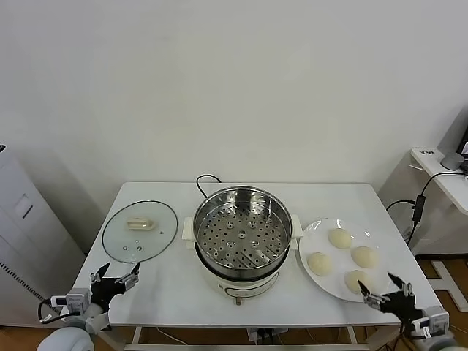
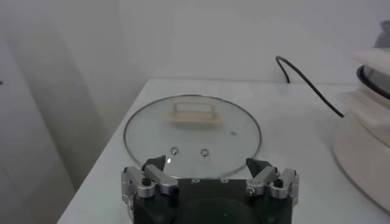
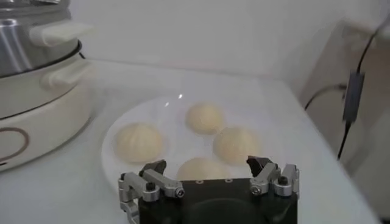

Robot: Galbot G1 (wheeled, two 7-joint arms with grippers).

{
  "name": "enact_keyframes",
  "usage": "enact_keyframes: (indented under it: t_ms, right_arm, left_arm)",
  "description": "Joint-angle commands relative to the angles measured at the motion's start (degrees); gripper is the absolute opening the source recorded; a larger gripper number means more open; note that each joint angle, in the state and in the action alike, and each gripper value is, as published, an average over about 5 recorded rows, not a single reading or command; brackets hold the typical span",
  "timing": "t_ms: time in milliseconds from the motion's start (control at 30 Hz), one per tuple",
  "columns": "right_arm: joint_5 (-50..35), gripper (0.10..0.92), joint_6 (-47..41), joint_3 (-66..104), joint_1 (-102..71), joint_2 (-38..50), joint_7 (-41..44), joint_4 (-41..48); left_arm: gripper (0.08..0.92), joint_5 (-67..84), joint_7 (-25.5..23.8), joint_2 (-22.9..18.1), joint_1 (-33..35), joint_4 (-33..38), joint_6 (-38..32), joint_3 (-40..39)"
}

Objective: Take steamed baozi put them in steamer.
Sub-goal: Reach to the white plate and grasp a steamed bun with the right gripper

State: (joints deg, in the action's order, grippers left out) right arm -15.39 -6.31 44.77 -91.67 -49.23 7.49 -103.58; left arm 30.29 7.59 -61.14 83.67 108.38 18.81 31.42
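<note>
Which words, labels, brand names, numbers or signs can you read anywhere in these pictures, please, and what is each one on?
No readable text in any view.
Steamer: the base front carries a ring-shaped control marking, seen in the head and right wrist views, with no legible letters or numbers.
Glass lid, white plate, steamed baozi: plain, no marks.
Left gripper and right gripper: no labels visible.
</note>
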Motion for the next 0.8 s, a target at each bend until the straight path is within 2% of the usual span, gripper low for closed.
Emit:
enact_keyframes:
  t_ms: [33,133,233,333,600,800]
  right_arm:
    - [32.42,0.823,5.67,-4.75,15.79,5.18,1.79,6.23]
    - [38.61,0.823,7.67,-8.87,22.08,7.21,4.43,9.77]
    - [43.82,0.823,8.51,-12.44,27.68,8.71,11.48,12.43]
    - [44.87,0.823,7.89,-16.5,32.99,10.7,18.3,14.67]
    - [33.18,0.823,2.78,-36.89,50.51,20.51,35.87,20.1]
    - [23.91,0.823,1.97,-58.38,69.47,23.75,43.02,26.5]
  left_arm:
    - [0.823,-1.17,0.04,-0.53,-0.69,0.47,0.4,-0.33]
    - [0.823,-2.2,0.05,-0.68,-1.53,0.35,0.69,-1.08]
    - [0.823,-2.82,0.04,-0.62,-2.55,0.02,1.06,-2.14]
    - [0.823,-3.43,0.02,-0.7,-3.08,-0.31,1.32,-2.87]
    - [0.823,-4.52,0.02,-1.0,-3.21,-0.32,1.66,-3.04]
    - [0.823,-4.67,0.04,-1.29,-3.45,-0.04,1.92,-3.27]
